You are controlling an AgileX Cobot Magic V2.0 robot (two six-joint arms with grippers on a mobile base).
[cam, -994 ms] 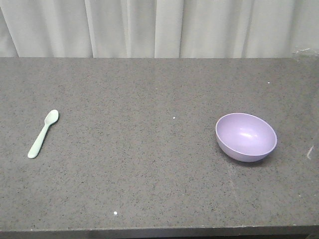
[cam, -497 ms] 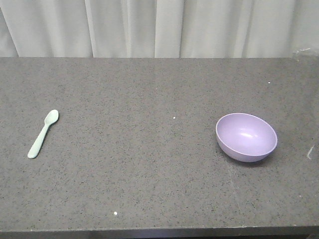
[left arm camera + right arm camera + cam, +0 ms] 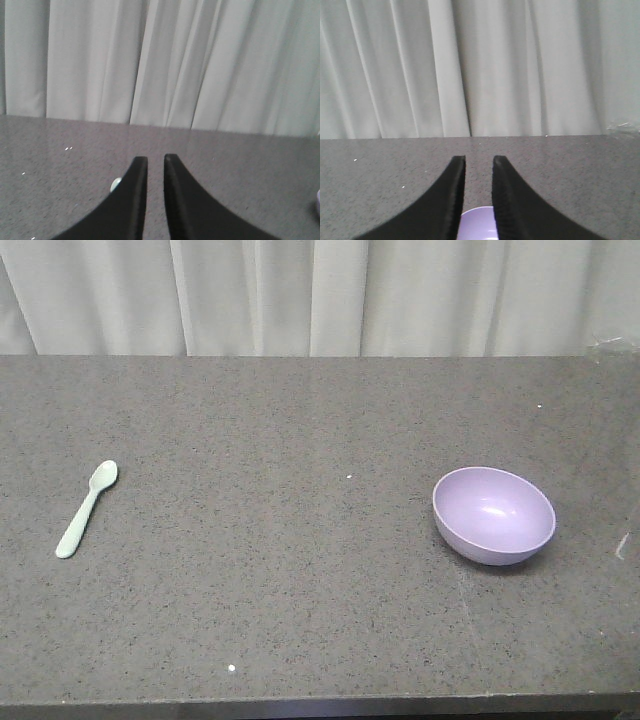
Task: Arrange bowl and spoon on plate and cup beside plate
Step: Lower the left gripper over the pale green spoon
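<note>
The lavender bowl (image 3: 494, 515) sits upright on the right of the grey counter (image 3: 300, 570). The mint-green spoon (image 3: 87, 508) lies far left, its head pointing away. No arm shows in the front view. In the left wrist view my left gripper (image 3: 155, 159) hovers over the counter with a narrow empty gap between its jaws, and the spoon head (image 3: 115, 184) peeks out beside its left finger. My right gripper (image 3: 479, 159) is slightly open and empty, with the bowl (image 3: 479, 225) below and behind its tips. No plate or cup is in view.
A white curtain (image 3: 320, 295) hangs along the counter's far edge. The counter's front edge (image 3: 320, 706) runs along the bottom of the front view. A pale scuff (image 3: 622, 545) marks the counter at the far right.
</note>
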